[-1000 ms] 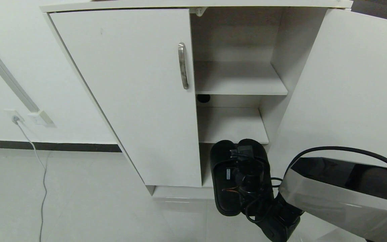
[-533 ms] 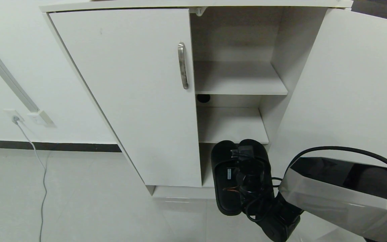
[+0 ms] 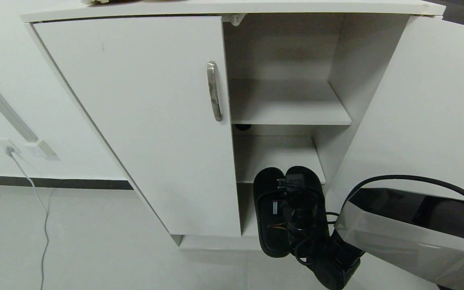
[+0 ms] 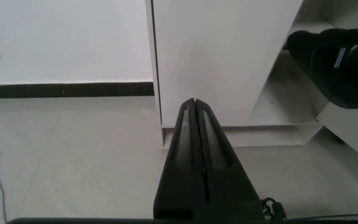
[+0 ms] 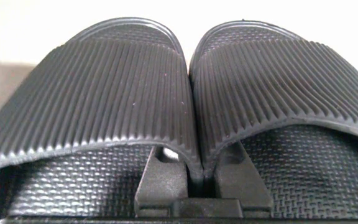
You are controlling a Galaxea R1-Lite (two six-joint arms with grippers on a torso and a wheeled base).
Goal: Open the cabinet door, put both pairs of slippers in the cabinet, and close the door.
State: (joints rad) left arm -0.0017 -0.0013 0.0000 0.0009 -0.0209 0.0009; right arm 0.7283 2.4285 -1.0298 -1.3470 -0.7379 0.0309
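Note:
A pair of black slippers [image 3: 274, 209] hangs side by side at the open right half of the white cabinet [image 3: 147, 121], in front of the bottom compartment and the middle shelf's [image 3: 276, 159] edge. My right gripper [image 3: 294, 183] is shut on the slippers [image 5: 123, 93], its fingers [image 5: 160, 180] pushed under the two straps where they meet. My left gripper [image 4: 194, 109] is shut and holds nothing, low over the floor facing the base of the closed left door; the slippers [image 4: 340, 62] show farther off beyond it.
The right door [image 3: 429, 104] stands swung open beside my right arm. The left door has a metal handle [image 3: 214, 90]. The upper shelf [image 3: 288, 104] is bare. A wall socket [image 3: 8, 151] with a cable [image 3: 42, 217] sits at the far left.
The head camera has moved, so the cabinet sits lower and larger in the picture. The slippers stay in my right gripper and now overlap the middle shelf's edge more.

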